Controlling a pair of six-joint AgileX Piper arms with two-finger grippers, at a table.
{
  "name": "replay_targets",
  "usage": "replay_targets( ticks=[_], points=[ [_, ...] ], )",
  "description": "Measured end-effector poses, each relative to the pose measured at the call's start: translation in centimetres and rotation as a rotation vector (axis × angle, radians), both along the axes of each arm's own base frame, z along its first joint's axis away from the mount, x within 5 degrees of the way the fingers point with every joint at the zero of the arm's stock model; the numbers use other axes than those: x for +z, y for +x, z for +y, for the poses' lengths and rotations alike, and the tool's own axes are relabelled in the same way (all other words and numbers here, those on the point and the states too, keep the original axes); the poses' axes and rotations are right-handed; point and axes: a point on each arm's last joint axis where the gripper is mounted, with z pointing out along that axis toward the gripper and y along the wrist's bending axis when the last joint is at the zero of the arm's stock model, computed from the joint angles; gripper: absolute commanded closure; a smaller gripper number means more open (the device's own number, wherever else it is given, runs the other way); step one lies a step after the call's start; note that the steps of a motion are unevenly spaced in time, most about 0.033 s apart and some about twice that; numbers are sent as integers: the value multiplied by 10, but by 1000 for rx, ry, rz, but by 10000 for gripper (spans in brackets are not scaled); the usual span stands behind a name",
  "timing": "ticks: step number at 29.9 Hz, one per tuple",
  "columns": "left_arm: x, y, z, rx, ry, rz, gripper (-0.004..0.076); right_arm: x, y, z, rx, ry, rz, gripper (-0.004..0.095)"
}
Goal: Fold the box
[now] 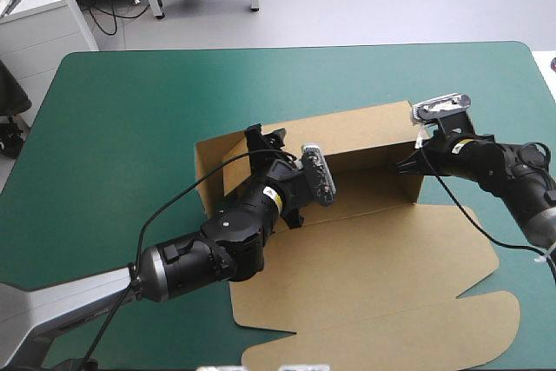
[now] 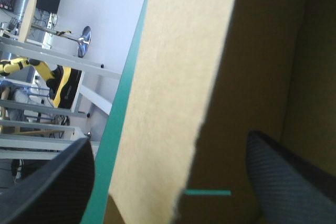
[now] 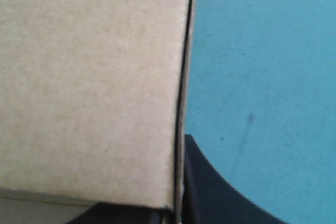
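The brown box (image 1: pixel 373 275) lies mid-table with its back wall (image 1: pixel 347 132) and both end walls raised, and the lid spread flat toward the front. My left gripper (image 1: pixel 261 140) is at the back wall, toward its left end, open. In the left wrist view that wall (image 2: pixel 173 77) stands upright between its spread black fingers (image 2: pixel 52 187), with my left gripper (image 2: pixel 169 140) straddling it. My right gripper (image 1: pixel 414 162) is at the right end wall. In the right wrist view my right gripper (image 3: pixel 178 187) is shut on the wall's edge (image 3: pixel 89 77), and one finger (image 3: pixel 220 192) shows beside the board.
Bare teal-green cover (image 1: pixel 130 128) stretches left of the box and beyond it to the far edge. The flat lid's rounded flaps (image 1: pixel 486 336) reach close to the table's front right edge. Teal-green cover (image 3: pixel 262 51) also lies just outside the right wall.
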Motion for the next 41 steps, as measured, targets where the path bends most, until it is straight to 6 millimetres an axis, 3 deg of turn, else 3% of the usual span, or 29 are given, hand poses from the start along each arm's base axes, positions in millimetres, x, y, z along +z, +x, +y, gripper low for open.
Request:
replay_targets(
  ticks=[9,11,14,18,21,29,34,41],
  points=[
    [27,-58,-31,-138,28,-76,136,0,2,-9,-127,-15,-9,927],
    [29,-68,-34,-159,54,-107,269,0,3,-9,-128,-13,-9,927],
    [31,-74,-34,-184,130,-131,706,0,3,-9,-129,-12,-9,927],
    [38,-77,-34,-222,200,-79,709,0,2,-9,-129,-11,-9,927],
    [55,-79,-35,-252,162,19,709,1,3,-9,-129,-10,-10,927],
    [113,-38,-11,-194,-65,241,709,1,3,-9,-129,-10,-10,928],
    [144,3,31,-25,-228,370,709,1,3,-9,-129,-10,-10,928],
    [162,39,96,223,-310,365,710,1,3,-9,-129,-10,-10,928]
  ],
)
